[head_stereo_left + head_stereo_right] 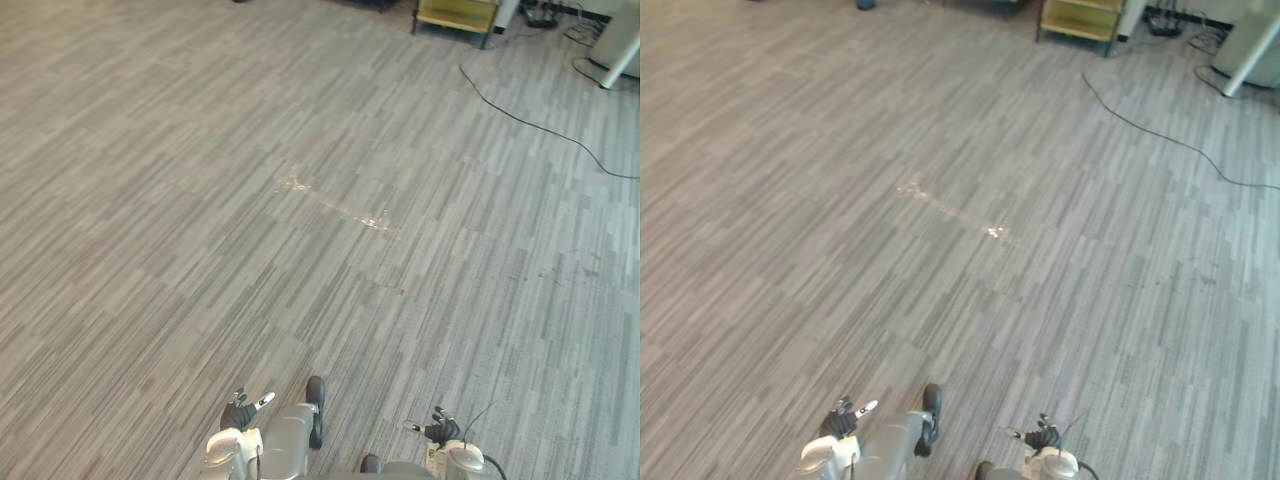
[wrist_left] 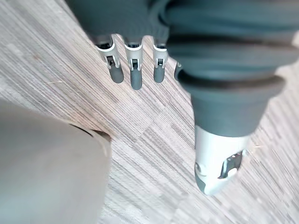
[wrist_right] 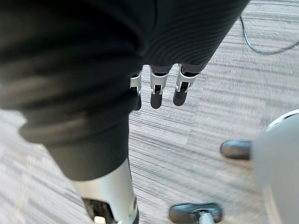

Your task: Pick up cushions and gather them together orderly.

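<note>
The left hand (image 1: 240, 411) and right hand (image 1: 441, 431) are hanging at the bottom of the frame, fingers relaxed, carrying nothing; where the cushions are lying I cannot tell, so over this grey floor (image 1: 300, 200) the gathering is looking unstarted

The left hand (image 1: 240, 412) is hanging low, fingers (image 2: 136, 77) straight and relaxed; the right hand (image 1: 441, 431) is hanging likewise, fingers extended.

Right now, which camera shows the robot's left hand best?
The left wrist view: up close, the silver, dark-tipped left hand hangs open over grey striped carpet, holding nothing. Both eye views show it small, near their bottom edge.
</note>
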Controlling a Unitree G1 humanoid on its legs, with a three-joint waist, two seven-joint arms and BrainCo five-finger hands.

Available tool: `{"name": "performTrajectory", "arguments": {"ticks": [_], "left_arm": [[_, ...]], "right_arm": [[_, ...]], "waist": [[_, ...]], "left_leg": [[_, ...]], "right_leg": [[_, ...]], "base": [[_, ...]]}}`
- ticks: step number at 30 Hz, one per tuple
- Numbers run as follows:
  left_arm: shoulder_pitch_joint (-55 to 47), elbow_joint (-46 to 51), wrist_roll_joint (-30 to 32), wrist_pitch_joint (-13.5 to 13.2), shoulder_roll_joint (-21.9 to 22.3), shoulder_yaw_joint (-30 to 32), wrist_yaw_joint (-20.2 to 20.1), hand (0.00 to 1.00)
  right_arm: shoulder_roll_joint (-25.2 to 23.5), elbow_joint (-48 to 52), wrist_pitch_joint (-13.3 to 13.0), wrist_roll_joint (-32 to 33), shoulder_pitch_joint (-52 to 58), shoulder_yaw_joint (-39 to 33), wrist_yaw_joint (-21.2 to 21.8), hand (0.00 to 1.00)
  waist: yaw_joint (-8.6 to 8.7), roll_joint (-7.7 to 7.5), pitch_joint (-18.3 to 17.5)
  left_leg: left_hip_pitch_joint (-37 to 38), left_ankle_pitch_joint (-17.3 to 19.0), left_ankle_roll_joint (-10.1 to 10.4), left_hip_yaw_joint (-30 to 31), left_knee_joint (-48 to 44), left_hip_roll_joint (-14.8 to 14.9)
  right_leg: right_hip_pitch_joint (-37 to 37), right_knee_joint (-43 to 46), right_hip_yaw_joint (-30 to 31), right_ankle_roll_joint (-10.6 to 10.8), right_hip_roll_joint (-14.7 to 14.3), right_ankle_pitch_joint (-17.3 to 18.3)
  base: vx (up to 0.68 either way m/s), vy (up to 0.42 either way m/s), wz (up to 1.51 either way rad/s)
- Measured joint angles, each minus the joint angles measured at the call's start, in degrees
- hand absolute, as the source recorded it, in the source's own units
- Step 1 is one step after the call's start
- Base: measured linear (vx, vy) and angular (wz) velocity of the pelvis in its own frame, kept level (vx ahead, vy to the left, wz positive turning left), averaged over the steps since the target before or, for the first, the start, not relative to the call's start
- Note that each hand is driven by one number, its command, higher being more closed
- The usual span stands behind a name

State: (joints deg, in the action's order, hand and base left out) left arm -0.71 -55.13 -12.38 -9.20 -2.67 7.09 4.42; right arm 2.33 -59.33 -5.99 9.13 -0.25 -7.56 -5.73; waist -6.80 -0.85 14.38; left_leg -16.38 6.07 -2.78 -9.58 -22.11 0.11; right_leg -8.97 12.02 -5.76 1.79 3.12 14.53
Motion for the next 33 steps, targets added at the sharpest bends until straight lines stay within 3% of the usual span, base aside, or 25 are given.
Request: {"name": "performTrajectory", "arguments": {"ticks": [1,2,3,4,6,8,10,12,13,14,15,16,17,18,19,20,22,24,26,27,29,30,31,32,33], "left_arm": [[-0.3,-0.4,0.0,0.0,-0.1,-0.2,0.0,0.00],[-0.2,-0.8,0.0,0.1,-0.7,-1.4,0.0,0.00],[0.0,-1.1,0.0,0.2,-1.3,-2.7,0.1,0.00],[0.5,-1.6,0.2,0.7,-1.9,-4.2,0.2,0.00],[1.0,-1.6,1.1,1.1,-1.6,-4.7,0.4,0.00],[1.1,-1.8,1.1,1.1,-1.2,-4.7,0.4,0.00],[1.2,-1.8,1.1,1.1,-0.4,-4.8,0.3,0.00],[1.3,-1.8,1.1,1.1,-0.5,-6.2,0.4,0.00],[0.9,-2.1,1.1,1.1,-0.7,-6.5,0.3,0.00],[1.1,-2.8,1.1,1.1,-0.3,-6.5,0.3,0.00],[1.4,-3.9,1.7,1.2,1.3,-6.3,0.2,0.00],[1.4,-3.9,2.2,1.1,2.5,-5.3,0.3,0.00],[1.7,-3.9,2.2,1.2,3.3,-3.5,0.3,0.00],[1.9,-3.5,2.1,1.2,4.1,-2.0,0.3,0.00],[1.4,-2.4,2.1,1.1,4.7,-1.2,0.3,0.00],[1.1,-1.0,2.0,0.9,4.6,-1.3,0.1,0.00],[1.0,1.1,1.7,0.9,4.1,-1.3,0.1,0.00],[1.0,2.5,1.0,0.7,4.0,-1.4,0.0,0.00],[1.3,2.8,1.0,0.2,4.0,-1.5,0.0,0.00],[1.3,2.9,1.0,0.0,3.9,-1.5,0.0,0.00],[1.1,3.1,0.9,-0.2,3.4,-1.6,0.0,0.00],[1.2,3.0,0.9,-0.3,3.1,-1.7,0.1,0.00],[1.2,2.9,0.8,-0.4,1.7,-1.7,0.1,0.00],[1.4,2.7,0.8,-0.3,1.0,-1.3,0.2,0.00],[1.5,2.6,0.8,-0.3,0.9,-1.2,0.4,0.00]], "right_arm": [[-0.9,0.2,-0.2,0.0,0.2,-0.6,0.1,0.00],[-1.5,1.3,-0.4,0.0,0.7,-0.8,0.1,0.00],[-1.5,2.4,-0.6,0.0,1.0,-0.7,0.2,0.00],[-1.3,3.5,-0.9,0.1,1.1,-0.8,0.2,0.00],[-0.9,4.7,-0.9,0.1,1.5,-1.2,0.2,0.00],[-0.6,4.7,-1.5,0.4,0.9,-1.4,0.3,0.00],[0.5,4.3,-1.5,0.5,0.8,-1.4,0.4,0.00],[1.1,3.9,-1.4,0.9,0.9,-1.3,0.6,0.00],[1.5,3.3,-1.4,1.1,1.2,-1.3,0.7,0.00],[2.0,3.2,-1.5,1.2,1.0,-1.4,0.7,0.00],[3.0,2.1,-1.5,1.0,-0.3,-1.8,0.7,0.00],[2.7,2.3,-1.4,1.1,-0.3,-3.8,0.7,0.00],[2.6,2.5,-1.3,1.7,0.0,-4.0,0.7,0.00],[2.4,3.4,-1.3,2.3,0.8,-3.5,0.6,0.00],[2.2,4.2,-1.1,2.1,1.6,-2.9,0.6,0.00],[1.9,4.5,-1.3,2.6,1.8,-2.8,0.6,0.00],[0.5,4.5,-1.3,4.0,2.1,-2.9,0.5,0.00],[-0.1,4.4,-1.2,4.8,2.5,-2.8,0.3,0.00],[-0.1,3.4,-1.1,4.9,1.8,-3.0,0.0,0.00],[-0.1,3.2,-1.1,4.9,1.6,-3.0,0.0,0.00],[0.1,1.5,-1.2,4.8,1.3,-2.9,-0.2,0.00],[0.1,1.2,-1.2,4.8,1.2,-2.9,-0.4,0.00],[-1.2,0.7,-1.0,4.8,0.7,-2.9,-0.5,0.00],[-2.1,0.6,-1.1,4.7,1.4,-3.5,-0.5,0.00],[-2.4,0.4,-1.0,4.6,1.6,-3.8,-0.6,0.00]], "waist": [[-0.21,0.02,-0.1],[0.41,-0.40,-0.2],[0.78,-0.60,-0.3],[1.29,-1.02,-0.2],[2.40,-0.83,-0.2],[3.79,-1.16,0.0],[4.35,-0.68,0.2],[4.95,-0.64,0.1],[5.38,-1.33,-0.3],[5.75,-0.38,0.0],[5.82,2.50,-0.5],[6.41,3.44,-0.4],[6.92,4.21,0.1],[6.80,4.62,0.2],[6.20,4.85,0.2],[5.80,5.29,0.1],[4.82,3.66,0.6],[4.12,3.11,0.2],[3.25,3.03,0.2],[3.10,2.77,0.3],[2.13,2.66,0.2],[1.54,2.32,0.1],[1.01,0.47,-1.3],[1.31,-0.95,-1.6],[1.03,-1.33,-1.4]], "left_leg": [[3.8,3.3,0.5,-0.9,-0.4,0.8],[7.3,6.4,0.7,-0.7,-0.1,0.7],[9.0,8.5,0.4,-0.3,-0.1,0.3],[11.8,11.0,0.2,-0.3,-0.9,-0.1],[16.4,13.4,0.3,0.2,0.2,0.1],[22.4,14.5,0.8,0.8,4.1,0.8],[27.3,14.4,0.8,0.8,8.1,2.1],[30.8,14.5,0.9,1.2,10.6,3.5],[32.5,14.9,2.1,2.8,10.7,3.4],[33.1,15.0,2.3,3.5,10.3,4.3],[31.2,13.3,5.5,5.6,5.6,6.7],[29.1,9.7,5.8,7.5,-2.1,7.4],[25.8,4.8,5.6,8.4,-11.6,8.2],[21.4,-3.0,6.3,8.5,-22.0,9.6],[17.0,-7.0,8.3,8.1,-32.0,11.4],[11.7,-4.2,8.1,5.6,-42.1,13.8],[5.5,-0.1,7.0,0.9,-45.9,15.3],[0.3,2.5,6.6,-2.5,-40.8,15.4],[-3.2,5.0,6.5,-5.5,-19.4,12.1],[-3.6,4.6,6.3,-5.6,-14.4,10.8],[-3.8,-3.5,7.6,-3.6,8.1,6.3],[-3.9,-6.6,6.8,-3.3,7.0,6.1],[-5.8,-6.7,3.8,-3.0,2.3,4.2],[-7.1,-2.1,2.5,-3.0,-2.9,4.2],[-6.8,-0.6,2.1,-3.2,-4.5,4.1]], "right_leg": [[3.3,12.7,0.2,0.6,0.4,0.2],[9.0,28.6,-0.4,3.8,2.0,-2.8],[12.9,37.4,-0.9,4.1,3.5,-3.7],[17.5,47.5,-2.8,3.1,6.3,-3.0],[23.1,52.3,-7.6,0.8,9.5,-1.7],[27.9,47.6,-11.7,0.2,10.6,0.5],[30.2,37.0,-15.1,-0.3,9.6,0.8],[32.8,15.5,-13.7,-0.4,5.3,-5.6],[32.1,7.8,-10.3,-2.5,3.6,-17.5],[31.8,8.4,-10.2,-5.6,2.6,-17.3],[32.1,12.4,-10.0,-5.5,1.3,-13.2],[30.4,14.9,-11.8,-5.9,1.7,-9.4],[27.1,14.7,-13.1,-5.8,1.6,-7.0],[23.4,13.4,-13.5,-6.0,1.0,-5.3],[20.0,11.8,-13.6,-6.2,-0.1,-4.0],[15.3,9.6,-13.4,-6.6,-1.2,-2.9],[8.7,5.0,-13.0,-6.2,-1.3,-2.1],[3.6,0.0,-12.8,-5.4,-1.1,-1.7],[-2.0,-4.4,-12.5,-4.1,-0.2,-1.4],[-3.1,-5.1,-12.5,-3.5,0.4,-1.0],[-7.3,-8.4,-11.3,-0.1,1.4,1.6],[-8.0,-8.7,-10.6,0.4,1.8,2.4],[-8.1,-7.7,-9.3,-0.2,3.5,4.0],[-6.4,-1.4,-8.3,0.2,5.1,3.8],[-4.8,3.1,-7.5,0.3,5.9,3.8]], "base": [[0.61,0.093,-0.68],[0.50,0.067,-0.48],[0.51,0.027,-0.12],[0.51,0.002,0.03],[0.51,-0.018,0.09],[0.54,-0.086,0.19],[0.59,-0.136,0.16],[0.76,-0.229,0.28],[0.69,-0.238,0.27],[0.69,-0.230,0.23],[0.67,-0.241,0.24],[0.80,-0.316,0.36],[0.66,-0.298,0.46],[0.53,-0.219,0.31],[0.50,-0.141,0.04],[0.49,-0.099,-0.13],[0.64,-0.132,-0.13],[0.64,-0.109,-0.11],[0.52,0.024,-0.11],[0.55,0.105,-0.16],[0.55,0.160,-0.36],[0.70,0.235,-0.42],[0.78,0.234,-0.21],[0.67,0.186,-0.11],[0.68,0.204,-0.17]]}}
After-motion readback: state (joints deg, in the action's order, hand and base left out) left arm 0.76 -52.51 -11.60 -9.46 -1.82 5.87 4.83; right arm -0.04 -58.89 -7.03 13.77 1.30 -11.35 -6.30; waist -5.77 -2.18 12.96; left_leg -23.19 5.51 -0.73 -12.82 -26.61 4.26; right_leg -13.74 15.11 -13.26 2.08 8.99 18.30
